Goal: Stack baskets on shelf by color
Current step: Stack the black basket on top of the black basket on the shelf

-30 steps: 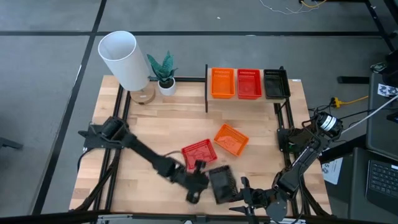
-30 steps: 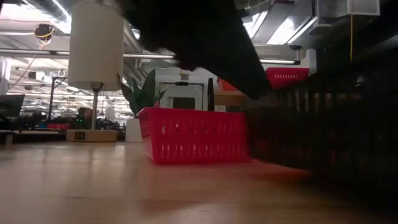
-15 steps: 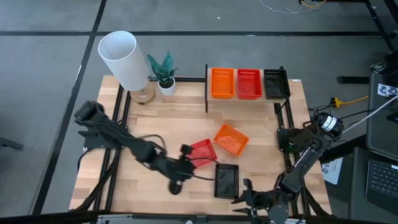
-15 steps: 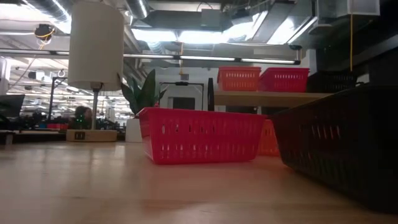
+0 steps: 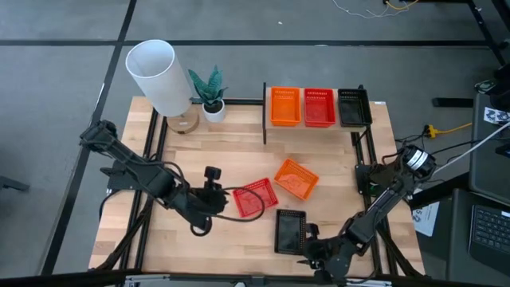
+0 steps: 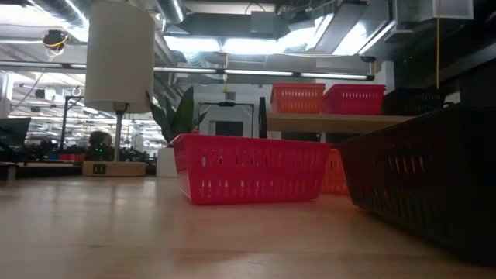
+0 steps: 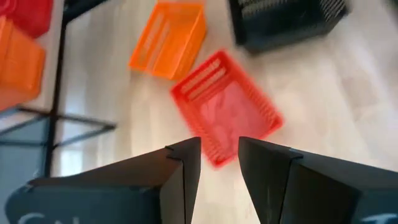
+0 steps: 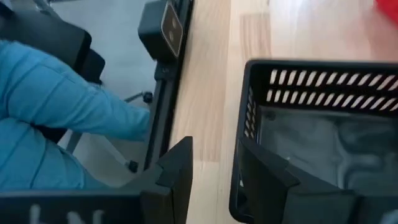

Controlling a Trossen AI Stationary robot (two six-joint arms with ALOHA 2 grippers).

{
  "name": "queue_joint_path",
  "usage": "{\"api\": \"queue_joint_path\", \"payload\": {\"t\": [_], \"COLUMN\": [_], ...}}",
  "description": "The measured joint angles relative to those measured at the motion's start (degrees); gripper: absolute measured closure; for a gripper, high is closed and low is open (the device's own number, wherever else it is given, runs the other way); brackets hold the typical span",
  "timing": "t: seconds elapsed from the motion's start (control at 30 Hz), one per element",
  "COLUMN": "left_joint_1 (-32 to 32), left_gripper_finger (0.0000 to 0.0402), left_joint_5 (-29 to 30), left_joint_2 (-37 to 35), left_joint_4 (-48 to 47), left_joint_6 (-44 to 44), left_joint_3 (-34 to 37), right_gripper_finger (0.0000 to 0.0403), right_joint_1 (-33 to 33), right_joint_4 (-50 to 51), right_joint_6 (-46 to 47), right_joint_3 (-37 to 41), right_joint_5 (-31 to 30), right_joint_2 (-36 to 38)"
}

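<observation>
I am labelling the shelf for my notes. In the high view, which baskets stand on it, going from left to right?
orange basket → red basket → black basket

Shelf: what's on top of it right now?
The shelf carries an orange basket, a red basket and a black basket, side by side. Whether each is a stack can't be seen.

Orange baskets (image 5: pixel 286 106) two, red baskets (image 5: pixel 319 107) two, black baskets (image 5: pixel 353 107) two.
</observation>
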State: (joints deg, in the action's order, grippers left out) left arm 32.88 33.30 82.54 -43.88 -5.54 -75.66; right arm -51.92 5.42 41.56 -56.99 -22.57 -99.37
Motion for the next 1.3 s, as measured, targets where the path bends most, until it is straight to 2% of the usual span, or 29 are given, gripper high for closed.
{"api": "queue_joint_path", "payload": {"t": [0.23, 0.53, 0.63, 0.8, 0.93, 1.03, 1.13, 1.3], "left_joint_1": [-0.94, -1.07, -1.42, -1.37, -0.89, -0.86, -0.9, -0.9], "left_gripper_finger": [0.0301, 0.0301, 0.0301, 0.0301, 0.0301, 0.0301, 0.0301, 0.0301], "left_joint_5": [0.95, 1.2, 1.64, 2.1, 2.06, 2.07, 2.83, 4.87], "left_joint_2": [0.0, 0.0, 0.0, 0.0, 0.0, 0.0, 0.0, 0.0], "left_joint_4": [-3.5, -4.15, -4.16, -6.29, -12.58, -17.13, -18.77, -18.73], "left_joint_6": [-0.33, -0.33, -0.35, -1.34, -7.13, -11.98, -13.5, -12.04], "left_joint_3": [0.07, 0.07, 0.09, 0.11, 0.11, 0.13, 0.13, 0.13], "right_gripper_finger": [0.0276, 0.0279, 0.0302, 0.0386, 0.0395, 0.0397, 0.0399, 0.04], "right_joint_1": [1.5, 4.46, 5.47, 6.41, 6.38, 6.38, 5.95, 3.48], "right_joint_4": [-0.34, 0.32, 0.52, 1.04, 3.33, 9.75, 21.62, 47.7], "right_joint_6": [0.21, 0.11, 0.38, -1.37, -6.13, -9.0, -10.86, -10.94], "right_joint_3": [0.0, 0.0, 0.0, 0.0, -1.54, -6.31, -14.43, -30.15], "right_joint_5": [2.65, 1.61, 1.68, 2.64, 1.15, 1.3, 1.06, -6.89], "right_joint_2": [-3.47, -5.1, -5.1, -5.1, -5.09, -4.31, -3.96, -3.96]}}
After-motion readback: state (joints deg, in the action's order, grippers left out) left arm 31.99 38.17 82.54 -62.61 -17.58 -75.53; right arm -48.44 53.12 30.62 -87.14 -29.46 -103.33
